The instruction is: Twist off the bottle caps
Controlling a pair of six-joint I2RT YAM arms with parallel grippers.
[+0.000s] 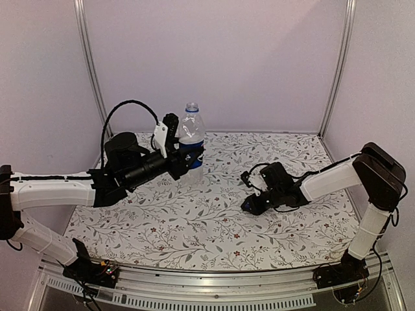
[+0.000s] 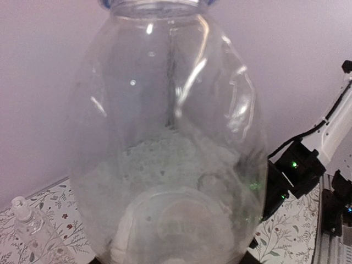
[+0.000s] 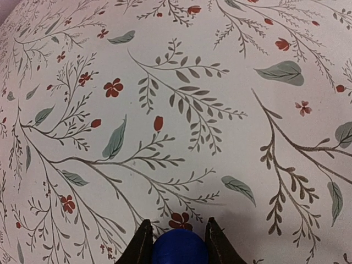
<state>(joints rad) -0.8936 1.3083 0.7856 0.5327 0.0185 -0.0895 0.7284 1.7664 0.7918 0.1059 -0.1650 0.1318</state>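
The Pepsi-labelled bottle (image 1: 192,135) is held upright in the air above the back left of the table, and my left gripper (image 1: 188,157) is shut around its lower body. Its neck (image 1: 192,107) shows a blue ring and no cap on top. In the left wrist view this clear bottle (image 2: 170,137) fills the frame and hides my fingers. My right gripper (image 1: 249,205) sits low over the table's middle, opening on the blue bottle cap (image 3: 180,248), which is between both fingertips (image 3: 144,242). A plain bottle (image 2: 34,234) with a translucent cap (image 2: 19,204) shows at the lower left.
The floral tablecloth (image 1: 214,227) covers the table, enclosed by pale walls with metal corner posts (image 1: 337,71). My right arm (image 2: 300,165) shows as a black and white shape to the right of the held bottle.
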